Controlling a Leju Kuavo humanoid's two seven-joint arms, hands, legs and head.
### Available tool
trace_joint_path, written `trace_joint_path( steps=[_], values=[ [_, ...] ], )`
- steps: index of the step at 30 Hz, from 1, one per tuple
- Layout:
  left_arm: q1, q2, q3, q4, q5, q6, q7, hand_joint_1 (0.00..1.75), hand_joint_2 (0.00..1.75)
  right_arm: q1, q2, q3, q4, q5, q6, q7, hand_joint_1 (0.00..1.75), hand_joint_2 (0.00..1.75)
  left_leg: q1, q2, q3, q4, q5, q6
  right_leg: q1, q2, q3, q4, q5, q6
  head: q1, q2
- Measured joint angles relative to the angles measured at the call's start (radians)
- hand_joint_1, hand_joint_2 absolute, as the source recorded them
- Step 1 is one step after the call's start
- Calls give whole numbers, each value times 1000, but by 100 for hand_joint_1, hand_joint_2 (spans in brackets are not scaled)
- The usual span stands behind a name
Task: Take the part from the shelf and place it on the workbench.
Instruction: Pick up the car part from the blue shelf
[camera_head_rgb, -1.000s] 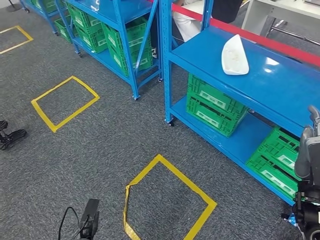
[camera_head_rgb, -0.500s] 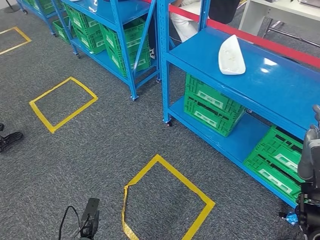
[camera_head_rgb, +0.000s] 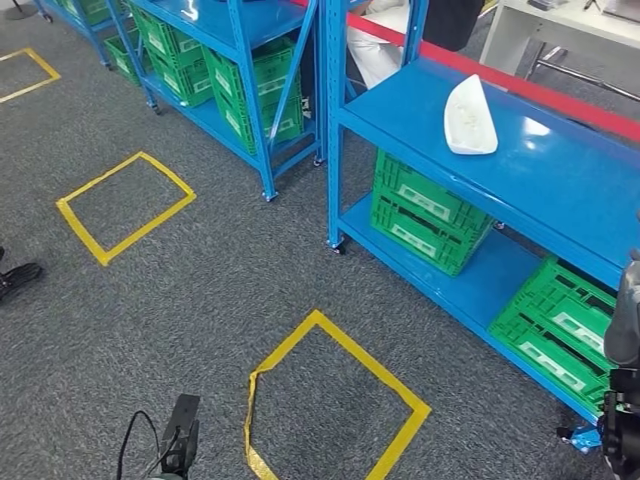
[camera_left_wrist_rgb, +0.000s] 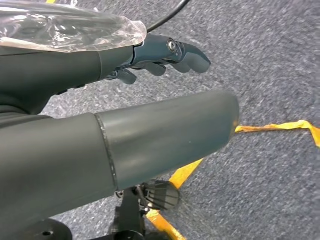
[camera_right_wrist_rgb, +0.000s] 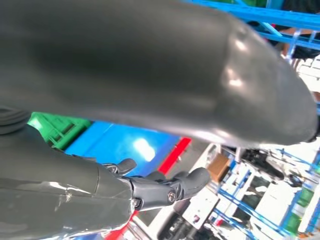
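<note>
White part (camera_head_rgb: 469, 118) lies on blue shelf (camera_head_rgb: 558, 165) at 1 o'clock. Left robot hand (camera_left_wrist_rgb: 166, 52) and right robot hand (camera_right_wrist_rgb: 166, 190): fingers spread, empty.

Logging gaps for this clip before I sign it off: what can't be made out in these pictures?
- White part on the blue shelf: too small in the head view to identify.
- Right hand: the big grey thumb blocks much of the right wrist view; in the head view the right edge cuts it off.
- Left hand: its thumb and a clear plastic wrap cover much of the left wrist view.
- Person behind the shelf: cut off by the head view's top edge.
</note>
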Motion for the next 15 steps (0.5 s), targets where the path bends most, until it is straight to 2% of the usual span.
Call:
trace_joint_path(
  steps=[2,3,4,5,6,7,8,9,13,14,15],
  values=[
    [-1,0,0,0,-1,-2,0,0,0,6,0,-2,-1,0,3,1,0,0,2,0,5,-3,-2,2,-5,0,-70,143,-57,9,4,0],
    [-1,-1,0,0,-1,-2,0,0,0,9,0,-3,-1,0,4,1,0,0,3,0,7,-2,-5,1,-10,0,-99,192,-68,14,5,0],
    [-1,-1,0,0,-1,-3,0,0,0,12,0,-3,-1,0,5,1,0,0,5,-1,9,0,-8,-2,-14,0,-110,204,-59,19,5,0],
    [-1,-2,0,0,-1,-3,0,0,0,13,0,-3,-1,0,5,2,0,0,8,-2,13,3,-13,-7,-19,0,-99,172,-29,24,5,0],
    [0,-2,0,0,-2,-4,0,0,0,13,0,-4,-1,0,6,2,0,0,11,-4,17,9,-21,-13,-24,-1,-71,105,14,29,6,0],
    [-1,-3,0,0,-3,-4,1,0,0,13,0,-4,-1,0,6,2,0,0,13,-6,19,15,-29,-20,-27,1,-40,37,45,36,8,0],
    [-2,-3,0,0,-4,-5,1,0,0,14,0,-5,-2,0,6,2,0,0,14,-7,19,25,-37,-28,-28,3,-9,-24,64,38,10,0],
    [-3,-2,0,0,-4,-5,1,0,0,16,0,-6,-3,0,7,2,0,0,13,-8,15,32,-43,-35,-28,5,8,-58,68,34,12,0],
    [-7,-4,0,0,-4,-5,4,0,0,22,0,-10,-8,1,8,3,0,0,15,-8,5,50,-55,-54,-23,9,16,-64,50,-2,9,0],
    [-8,-4,0,0,-5,-5,4,0,0,22,0,-10,-11,2,9,3,0,0,16,-5,-8,80,-69,-57,-24,8,20,-66,48,-8,6,0],
    [-10,-5,0,0,-5,-5,4,0,0,22,0,-11,-13,3,9,3,0,0,17,-3,-36,133,-90,-59,-24,6,24,-67,45,-15,4,0]
  ],
)
